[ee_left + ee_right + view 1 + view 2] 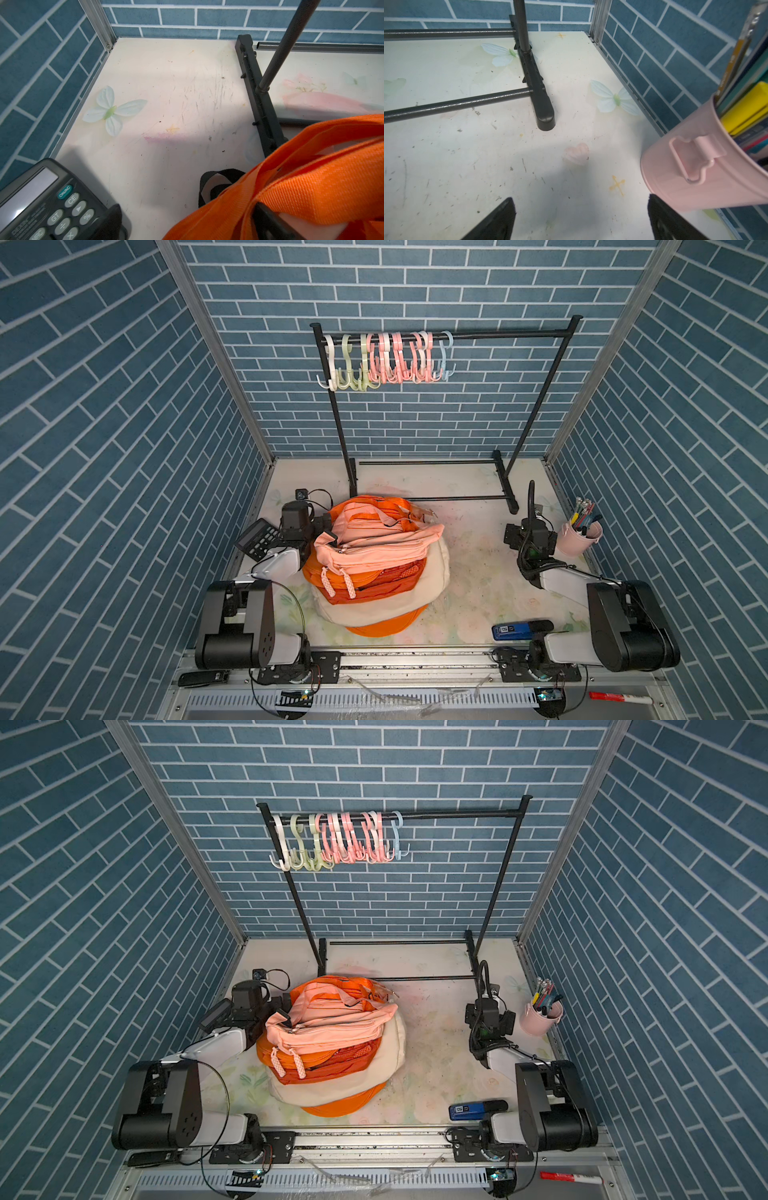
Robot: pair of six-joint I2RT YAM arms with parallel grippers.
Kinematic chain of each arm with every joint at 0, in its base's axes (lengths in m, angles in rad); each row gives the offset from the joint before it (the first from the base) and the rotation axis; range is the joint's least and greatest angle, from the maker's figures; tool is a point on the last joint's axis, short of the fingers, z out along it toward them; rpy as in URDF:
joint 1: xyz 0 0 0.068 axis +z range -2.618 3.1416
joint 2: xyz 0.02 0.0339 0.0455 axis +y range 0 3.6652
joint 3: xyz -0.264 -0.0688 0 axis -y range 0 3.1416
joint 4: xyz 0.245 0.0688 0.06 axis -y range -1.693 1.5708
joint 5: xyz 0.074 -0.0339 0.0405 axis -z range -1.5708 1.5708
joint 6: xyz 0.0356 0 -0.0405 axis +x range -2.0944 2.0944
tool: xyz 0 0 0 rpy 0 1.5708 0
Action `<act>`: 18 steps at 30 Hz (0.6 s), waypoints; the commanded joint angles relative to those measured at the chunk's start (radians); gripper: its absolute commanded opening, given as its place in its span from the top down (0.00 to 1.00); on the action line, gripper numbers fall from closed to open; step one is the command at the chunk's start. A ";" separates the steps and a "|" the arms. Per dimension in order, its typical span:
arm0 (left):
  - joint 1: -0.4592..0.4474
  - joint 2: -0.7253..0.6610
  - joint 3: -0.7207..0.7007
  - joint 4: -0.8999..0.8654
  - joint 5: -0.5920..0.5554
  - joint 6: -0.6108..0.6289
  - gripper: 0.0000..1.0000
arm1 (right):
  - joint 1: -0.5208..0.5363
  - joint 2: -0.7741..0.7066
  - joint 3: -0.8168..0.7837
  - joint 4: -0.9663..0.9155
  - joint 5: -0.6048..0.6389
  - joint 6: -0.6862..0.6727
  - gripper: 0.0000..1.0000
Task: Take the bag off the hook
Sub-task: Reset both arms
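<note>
A pile of bags lies on the table in both top views: a pink bag (374,537) (328,1019) on top, with orange and cream ones under it. Several plastic hooks (386,358) (340,840) hang on the black rack's rail, and nothing hangs from them. My left gripper (326,529) (286,1007) (190,220) is open at the pile's left edge. In the left wrist view an orange strap (311,187) drapes over one of its fingers (268,220). My right gripper (532,537) (489,1018) (581,218) stands open and empty over bare table.
A calculator (257,538) (41,207) leans beside the left wrist. A pink cup of pens (579,537) (695,166) stands close to the right gripper's outer finger. The rack's foot (542,99) lies ahead of it. A blue object (515,630) lies near the front edge.
</note>
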 commanded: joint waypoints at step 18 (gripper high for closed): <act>-0.066 0.128 -0.300 0.714 0.000 0.173 0.01 | -0.083 0.158 -0.159 0.589 -0.150 -0.092 0.01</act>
